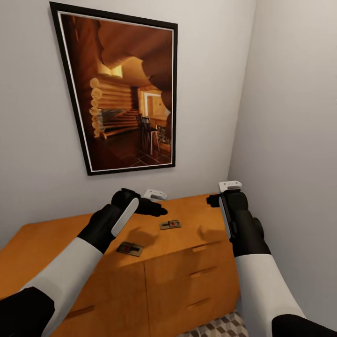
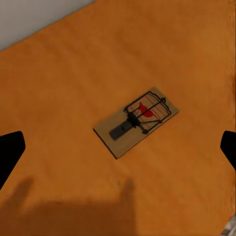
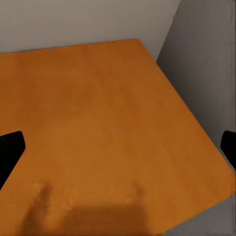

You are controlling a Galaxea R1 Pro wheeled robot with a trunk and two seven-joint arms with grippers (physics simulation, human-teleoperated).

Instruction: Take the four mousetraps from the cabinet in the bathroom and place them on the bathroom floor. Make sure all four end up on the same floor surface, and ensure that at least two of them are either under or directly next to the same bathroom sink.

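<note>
Hovering above the cabinet (image 1: pixel 187 267), the left tool (image 1: pixel 157 209) hangs open over one mousetrap (image 2: pixel 136 121). A second mousetrap (image 1: pixel 130 249) lies nearer the front edge; the right tool (image 3: pixel 118 147), also open, faces bare wood.

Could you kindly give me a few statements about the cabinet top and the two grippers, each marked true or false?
1. Two mousetraps lie on the cabinet top: the far mousetrap and the near mousetrap. True.
2. The left gripper grips a mousetrap. False: it hovers open above the top.
3. The right gripper is open over bare wood. True.
4. A mirror hangs above the cabinet. False: it is a framed picture.
</note>
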